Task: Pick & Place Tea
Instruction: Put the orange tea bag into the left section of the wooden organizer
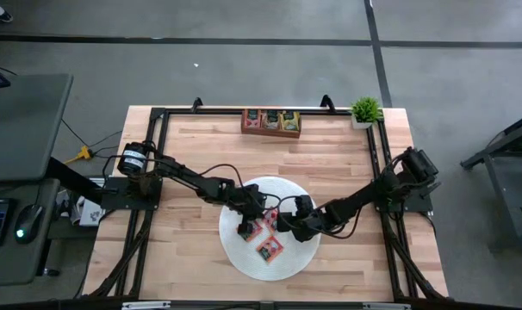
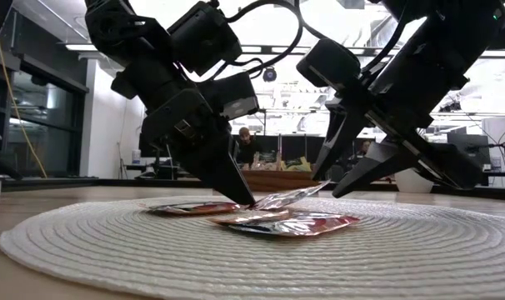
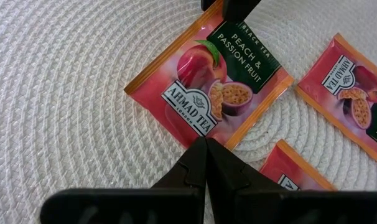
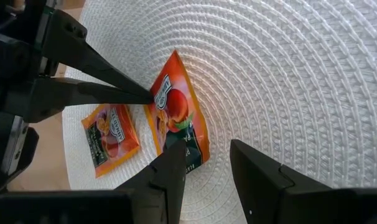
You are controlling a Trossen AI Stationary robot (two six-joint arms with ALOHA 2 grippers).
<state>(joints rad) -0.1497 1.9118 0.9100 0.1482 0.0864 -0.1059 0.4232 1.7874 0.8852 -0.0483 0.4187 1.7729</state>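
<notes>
Three orange-pink tea packets lie on the round white woven mat (image 1: pixel 244 258). My left gripper (image 3: pixel 206 142) is shut, its tip down on the middle packet (image 3: pixel 213 87). That packet is tilted, with its far dark-labelled end (image 2: pixel 307 193) raised off the mat. My right gripper (image 4: pixel 207 149) stands open at that raised end, one finger (image 4: pixel 170 165) over the packet's corner. The other two packets (image 3: pixel 350 87) (image 3: pixel 294 171) lie flat beside it. My left gripper presses its shut fingertips on the packet's edge (image 3: pixel 201 132) at the logo end, near a corner. The fingers slant down from the table's left. That end stays on the mat while the opposite end stands raised. My right gripper: whether its open fingers touch the raised end, I cannot tell.
A brown wooden tray (image 1: pixel 271 121) holding more packets stands at the table's far edge. A small potted plant (image 1: pixel 364 110) stands at the far right corner. Bare wood surrounds the mat. In the low view a person (image 2: pixel 248 146) sits in the room behind.
</notes>
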